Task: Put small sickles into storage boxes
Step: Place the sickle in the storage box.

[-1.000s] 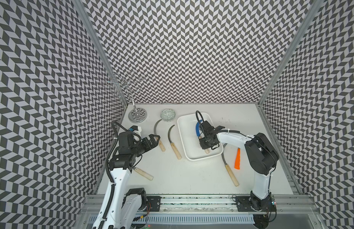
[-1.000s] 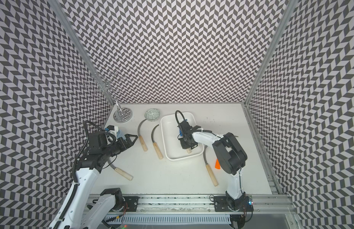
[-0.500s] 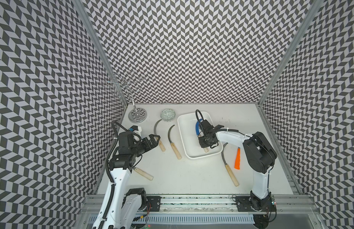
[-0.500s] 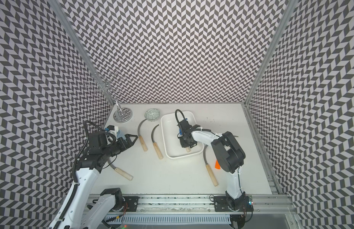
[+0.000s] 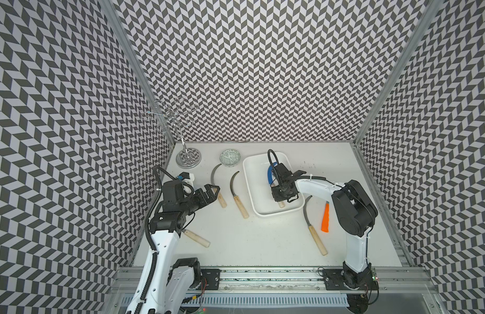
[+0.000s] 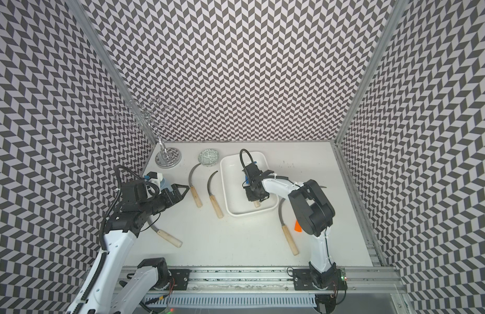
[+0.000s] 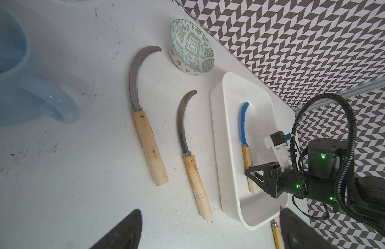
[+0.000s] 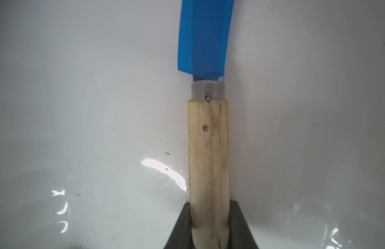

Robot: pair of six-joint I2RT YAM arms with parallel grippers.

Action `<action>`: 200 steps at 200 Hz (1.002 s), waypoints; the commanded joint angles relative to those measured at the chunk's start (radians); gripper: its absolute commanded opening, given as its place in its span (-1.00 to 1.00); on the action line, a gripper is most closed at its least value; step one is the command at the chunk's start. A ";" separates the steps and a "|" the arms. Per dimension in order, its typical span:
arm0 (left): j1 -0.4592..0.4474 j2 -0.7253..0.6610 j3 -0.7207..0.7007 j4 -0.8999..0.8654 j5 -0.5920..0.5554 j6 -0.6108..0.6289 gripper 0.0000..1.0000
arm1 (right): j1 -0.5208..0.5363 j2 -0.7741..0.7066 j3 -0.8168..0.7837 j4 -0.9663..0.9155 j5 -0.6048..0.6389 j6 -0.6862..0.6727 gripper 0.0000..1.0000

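gripping blue-bladed sickle (image 7: pixel 243 125) inside white tray (image 5: pixel 256 185): right fingers (image 8: pixel 180 228) | left fingers (image 5: pixel 211 187): spread apart

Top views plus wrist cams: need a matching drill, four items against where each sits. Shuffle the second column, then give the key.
Items
1. blue-bladed sickle
2. orange-handled sickle
3. patterned bowl
4. light-blue mug

Places
A. by the open left jaws
B. outside the white tray, beside a grey-bladed sickle
C. inside the tray, handle gripped by the right jaws
D. just off the tray's far corner

Pairs: 1-C, 2-B, 3-D, 4-A
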 commanded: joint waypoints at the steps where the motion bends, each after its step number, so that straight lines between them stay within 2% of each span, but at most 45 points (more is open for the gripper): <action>1: -0.003 -0.014 -0.010 0.025 0.009 0.012 0.99 | -0.004 0.008 0.020 0.003 0.004 0.014 -0.59; 18: -0.003 -0.014 -0.009 0.024 0.011 0.012 0.99 | -0.005 0.006 0.024 -0.008 0.025 0.017 -0.55; 35: -0.003 -0.015 -0.010 0.025 0.011 0.013 0.99 | -0.005 0.008 0.026 -0.017 0.037 0.013 -0.42; 93: -0.003 -0.015 -0.010 0.025 0.012 0.013 0.99 | -0.005 -0.001 0.032 -0.035 0.062 0.009 -0.36; 137: -0.003 -0.016 -0.009 0.025 0.015 0.014 0.99 | -0.005 -0.012 0.028 -0.026 0.053 0.006 0.15; 177: -0.003 -0.014 -0.008 0.027 0.015 0.015 0.99 | -0.003 -0.042 0.054 -0.036 0.044 0.006 0.42; 200: -0.003 -0.015 -0.008 0.025 0.015 0.015 0.99 | 0.000 -0.070 0.066 -0.042 0.045 0.012 0.65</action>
